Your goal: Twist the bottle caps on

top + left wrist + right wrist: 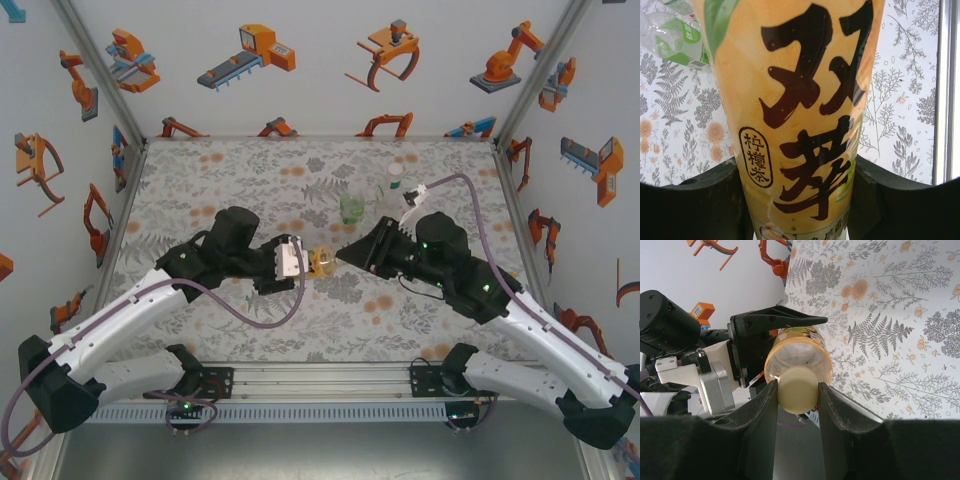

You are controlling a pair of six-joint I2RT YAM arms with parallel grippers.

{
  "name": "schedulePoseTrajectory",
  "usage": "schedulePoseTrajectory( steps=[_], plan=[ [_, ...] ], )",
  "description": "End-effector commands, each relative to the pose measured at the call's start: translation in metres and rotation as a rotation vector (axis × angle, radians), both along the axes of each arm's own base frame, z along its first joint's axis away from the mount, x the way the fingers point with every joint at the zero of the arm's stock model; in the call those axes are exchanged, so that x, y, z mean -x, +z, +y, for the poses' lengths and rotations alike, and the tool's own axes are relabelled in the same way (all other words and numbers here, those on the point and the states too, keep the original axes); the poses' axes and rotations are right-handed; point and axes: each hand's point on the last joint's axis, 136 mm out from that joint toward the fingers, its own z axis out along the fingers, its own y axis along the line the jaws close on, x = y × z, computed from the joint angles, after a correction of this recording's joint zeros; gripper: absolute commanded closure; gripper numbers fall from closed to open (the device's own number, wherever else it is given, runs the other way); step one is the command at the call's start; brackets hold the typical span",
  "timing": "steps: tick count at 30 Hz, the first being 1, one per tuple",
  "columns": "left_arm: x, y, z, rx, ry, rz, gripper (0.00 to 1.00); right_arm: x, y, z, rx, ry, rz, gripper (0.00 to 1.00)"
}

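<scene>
Above the floral-print table (200, 320), the left gripper (303, 262) clamped a yellow bottle (800, 125) labelled 双萃 and 柠檬茶. The right gripper (347, 252) pinched a pale cap (797, 389), apparently seated on its mouth.

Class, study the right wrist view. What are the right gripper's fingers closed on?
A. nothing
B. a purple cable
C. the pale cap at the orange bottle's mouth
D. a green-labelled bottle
C: the right gripper pinches the pale cap from both sides, at the mouth of the orange bottle, which the left gripper holds.
</scene>
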Motion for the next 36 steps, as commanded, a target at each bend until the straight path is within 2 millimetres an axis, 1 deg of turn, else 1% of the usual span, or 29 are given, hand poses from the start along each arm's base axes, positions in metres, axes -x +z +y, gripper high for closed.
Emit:
schedulePoseTrajectory(
  steps=[1, 3, 6, 9, 12, 14, 18, 21, 25, 28, 32, 34, 36],
  plan=[
    [0.015, 0.016, -0.008, 0.061, -0.084, -0.020, 1.00, -0.003, 0.031, -0.007, -0.063, -0.037, -0.068, 0.91],
    [0.015, 0.016, -0.008, 0.063, -0.085, -0.018, 1.00, -0.003, 0.037, -0.010, -0.057, -0.039, -0.103, 0.87],
    [0.016, 0.015, -0.009, 0.066, -0.094, -0.007, 1.00, 0.000, 0.043, -0.013, -0.025, -0.022, -0.146, 0.74],
    [0.018, 0.015, -0.010, 0.069, -0.101, -0.002, 1.00, 0.005, 0.054, -0.013, 0.004, 0.022, -0.226, 0.61],
    [0.018, 0.016, -0.010, 0.072, -0.104, -0.002, 1.00, 0.011, 0.070, -0.013, 0.034, 0.075, -0.347, 0.48],
    [0.020, 0.016, -0.010, 0.074, -0.109, -0.003, 1.00, 0.015, 0.079, -0.013, 0.069, 0.112, -0.439, 0.44],
    [0.020, 0.017, -0.010, 0.079, -0.113, -0.001, 1.00, 0.026, 0.092, -0.010, 0.146, 0.206, -0.637, 0.43],
    [0.023, 0.017, -0.011, 0.084, -0.127, 0.009, 1.00, 0.036, 0.090, -0.007, 0.228, 0.302, -0.809, 0.44],
    [0.031, 0.019, -0.013, 0.096, -0.168, 0.031, 1.00, 0.052, 0.086, 0.001, 0.317, 0.446, -1.025, 0.45],
    [0.037, 0.019, -0.013, 0.100, -0.201, 0.048, 1.00, 0.067, 0.088, 0.007, 0.345, 0.562, -1.144, 0.46],
    [0.047, 0.019, -0.013, 0.102, -0.251, 0.081, 1.00, 0.089, 0.086, 0.012, 0.348, 0.736, -1.252, 0.47],
    [0.053, 0.020, -0.014, 0.104, -0.280, 0.107, 1.00, 0.100, 0.082, 0.013, 0.344, 0.816, -1.310, 0.48],
    [0.055, 0.021, -0.015, 0.107, -0.292, 0.117, 1.00, 0.106, 0.078, 0.013, 0.351, 0.860, -1.357, 0.49]
  ],
)
